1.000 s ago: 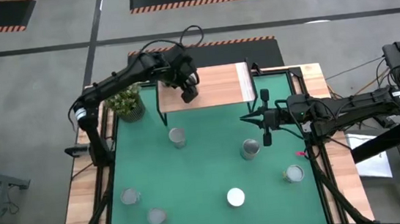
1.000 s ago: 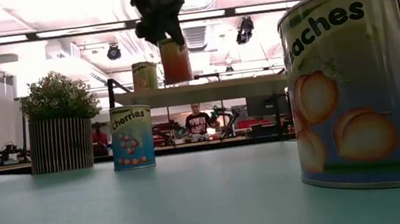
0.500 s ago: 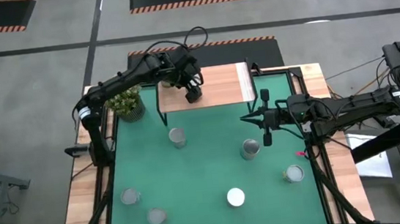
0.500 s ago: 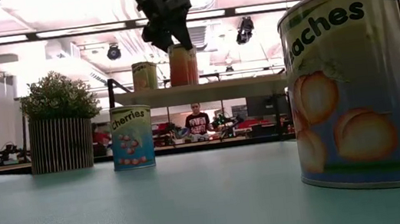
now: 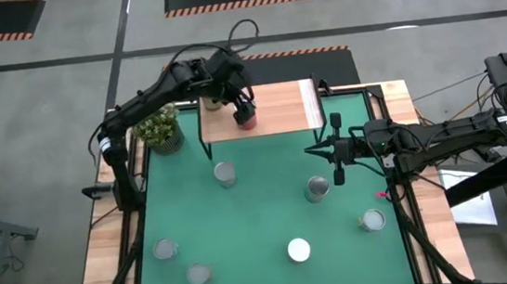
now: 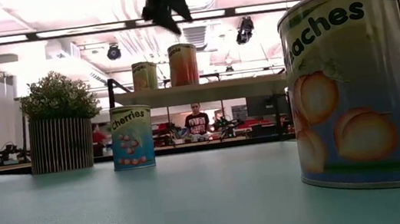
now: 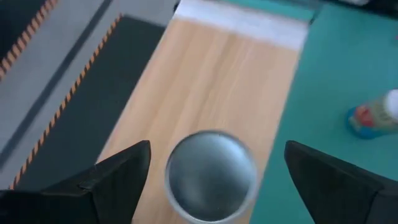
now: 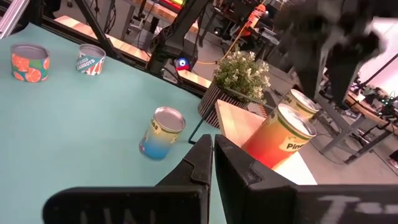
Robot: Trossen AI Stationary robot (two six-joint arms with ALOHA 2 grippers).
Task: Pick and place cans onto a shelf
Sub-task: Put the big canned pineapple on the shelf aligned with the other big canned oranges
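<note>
A green-topped counter seen from above, with a low light-wood shelf standing along its far edge. The left hand hovers above the shelf with its fingers spread wide and nothing between them. Directly beneath it an orange-labelled can stands upright on the shelf board, free of the fingers, so the release looks complete. A 2nd can stands just beside it on the shelf, toward the potted plant, which suggests the cans are being lined up side by side to leave room for more.

6 cans wait on the counter: the cherries can near the shelf, 1 in the middle, 1 near the right edge, the white-topped peaches can at the front, and 2 at the front left.

The right hand is shut and empty, parked high over the counter just beyond the middle can, waiting clear of the left arm's working space. The task is judged about a quarter done
</note>
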